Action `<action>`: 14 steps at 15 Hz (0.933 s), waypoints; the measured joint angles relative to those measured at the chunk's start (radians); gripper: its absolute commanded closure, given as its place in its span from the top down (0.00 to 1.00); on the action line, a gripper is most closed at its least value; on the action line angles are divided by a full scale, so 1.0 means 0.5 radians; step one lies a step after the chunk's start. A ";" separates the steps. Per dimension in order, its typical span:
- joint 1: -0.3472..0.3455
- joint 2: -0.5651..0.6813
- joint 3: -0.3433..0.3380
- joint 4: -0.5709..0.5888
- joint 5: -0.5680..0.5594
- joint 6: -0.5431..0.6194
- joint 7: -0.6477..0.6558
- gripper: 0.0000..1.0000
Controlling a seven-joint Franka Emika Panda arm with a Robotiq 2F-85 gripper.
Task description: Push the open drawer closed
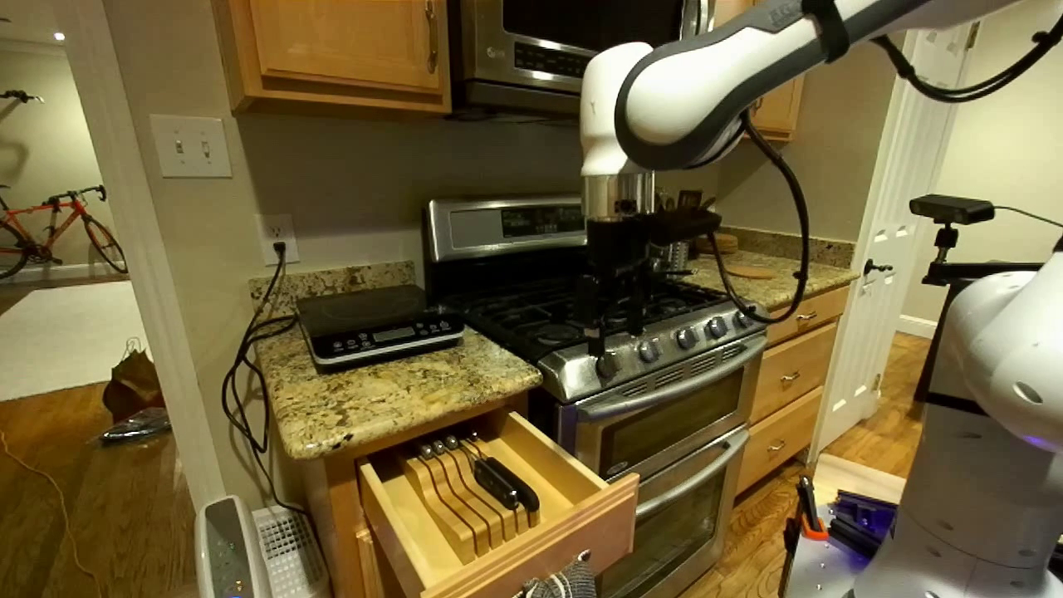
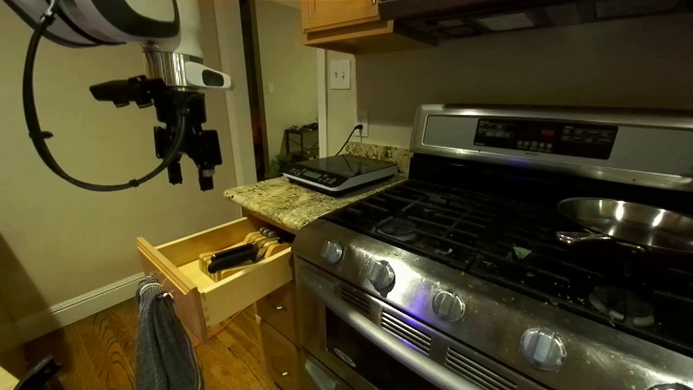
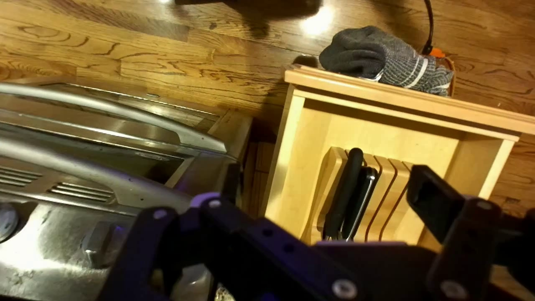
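I'd call this the approach, with the push not yet begun: the kitchen drawer (image 1: 602, 523) juts out from beneath the front edge of the granite surface (image 1: 399, 399), right beside the stainless gas range (image 2: 487, 303). The jaws hang point-down, well above the drawer's level and clear of it, spread wide with nothing between them. From here, I reckon the next move is to carry them out past the front panel (image 2: 187, 303), lower them to its height and press it straight back into the base cabinet (image 1: 339, 498); closing them first would probably make a firmer pusher. The grey dish towel (image 2: 165, 341) hanging at the panel looks the likeliest nuisance, since it could bunch under the contact. An exterior view shows its long drop, while the wrist view catches it from above, just outside the panel. That wrist view also looks straight into the slotted knife organiser (image 3: 386, 169) and its black knife handles (image 3: 345, 196), but misses the induction cooktop (image 1: 374, 307) toward the surface's back edge, which both exterior views show. I can make out the steel skillet (image 2: 639, 225) only in an exterior view, likewise the red bicycle (image 1: 68, 231) in the background.
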 measured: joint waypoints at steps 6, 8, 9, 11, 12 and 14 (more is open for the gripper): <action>0.061 0.157 0.101 -0.157 0.193 0.359 0.173 1.00; 0.108 0.209 0.135 -0.181 0.228 0.401 0.181 1.00; 0.122 0.227 0.141 -0.182 0.228 0.404 0.181 1.00; 0.119 0.232 0.138 -0.177 0.227 0.404 0.181 1.00; 0.118 0.232 0.133 -0.173 0.227 0.404 0.181 1.00; 0.118 0.232 0.132 -0.172 0.227 0.404 0.181 1.00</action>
